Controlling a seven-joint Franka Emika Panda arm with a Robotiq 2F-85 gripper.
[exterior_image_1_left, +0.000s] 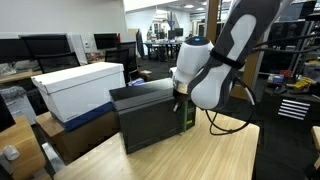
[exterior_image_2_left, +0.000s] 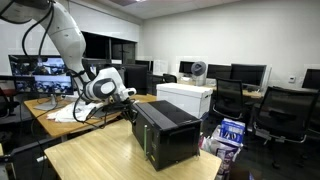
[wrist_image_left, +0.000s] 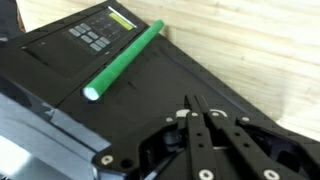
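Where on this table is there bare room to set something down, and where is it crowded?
Bare wood: the table between the black appliance and its near edge in both exterior views. Crowded: the appliance's front, where the green rod lies close to the shut gripper.

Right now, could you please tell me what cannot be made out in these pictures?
Green rod: shows only in the wrist view; too small to find in both exterior views.
Black box: button labels blurred in the wrist view; left side cut off by the edge.
Gripper: whether its shut tips touch the box, unclear.
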